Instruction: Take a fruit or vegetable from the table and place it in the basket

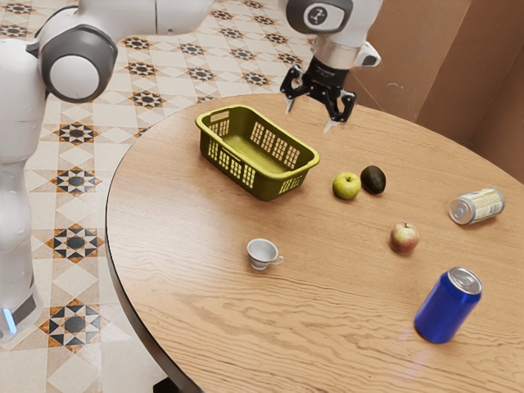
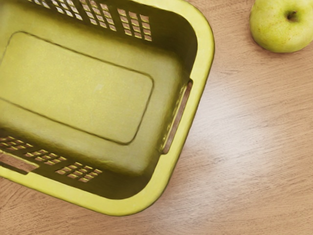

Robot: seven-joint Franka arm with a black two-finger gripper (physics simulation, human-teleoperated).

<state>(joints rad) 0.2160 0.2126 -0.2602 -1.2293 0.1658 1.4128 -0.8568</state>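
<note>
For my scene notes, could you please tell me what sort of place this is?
Probably a dining area or kitchen, judging by the rounded wooden table, the patterned tile floor and the small cup.

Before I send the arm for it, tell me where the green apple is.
In the exterior view, the green apple sits on the table, between the basket and the dark avocado, right beside the avocado.
</note>
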